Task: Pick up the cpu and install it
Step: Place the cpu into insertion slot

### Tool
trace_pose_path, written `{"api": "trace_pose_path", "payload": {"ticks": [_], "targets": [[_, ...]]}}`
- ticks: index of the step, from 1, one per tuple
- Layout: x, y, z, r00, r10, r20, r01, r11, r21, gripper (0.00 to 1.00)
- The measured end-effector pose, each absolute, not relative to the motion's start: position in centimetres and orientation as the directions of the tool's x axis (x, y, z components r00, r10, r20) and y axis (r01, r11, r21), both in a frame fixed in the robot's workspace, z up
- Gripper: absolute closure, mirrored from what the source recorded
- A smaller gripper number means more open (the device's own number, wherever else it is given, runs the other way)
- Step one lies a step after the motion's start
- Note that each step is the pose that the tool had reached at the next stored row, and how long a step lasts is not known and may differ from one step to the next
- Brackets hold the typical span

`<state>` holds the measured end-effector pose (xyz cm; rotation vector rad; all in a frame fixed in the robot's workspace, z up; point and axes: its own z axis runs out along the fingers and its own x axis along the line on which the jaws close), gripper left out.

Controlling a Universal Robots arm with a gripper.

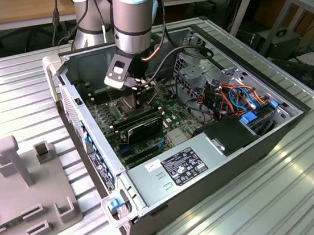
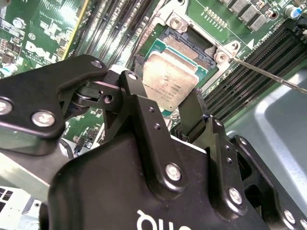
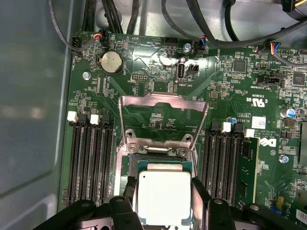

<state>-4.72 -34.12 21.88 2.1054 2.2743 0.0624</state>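
**Exterior view.** One arm (image 1: 133,17) reaches down into one open case (image 1: 217,144), which lies on a ribbed metal tabletop (image 1: 281,194). The end effector (image 1: 143,95) hangs low over the green board (image 1: 170,107) inside. One grey fixture (image 1: 22,185) sits on the tabletop at the exterior view's left, apart from the case.

**Second wrist view.** One cpu (image 2: 170,81), silvery-tan and square, sits between the end effector's two black fingers (image 2: 192,115), one against each of two opposite edges. The end effector (image 2: 168,98) is thus about half open around the cpu. The cpu lies slightly tilted, just above one open socket (image 2: 192,48). One thin metal lever (image 2: 268,76) runs beside the socket.

**First wrist view.** The cpu (image 3: 163,196) is over the socket (image 3: 160,165), with a finger flanking each side. One load plate (image 3: 163,103) stands hinged open. Two memory-slot banks (image 3: 91,163) lie one on each side of the socket. One coin cell (image 3: 111,61) sits near the board's edge.
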Motion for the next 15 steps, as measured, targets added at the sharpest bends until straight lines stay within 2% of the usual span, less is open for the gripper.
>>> {"api": "trace_pose_path", "payload": {"ticks": [15], "targets": [[-4.75,-33.62,21.25,-0.047,0.999,-0.003,0.997,0.047,0.058,0.45]]}}
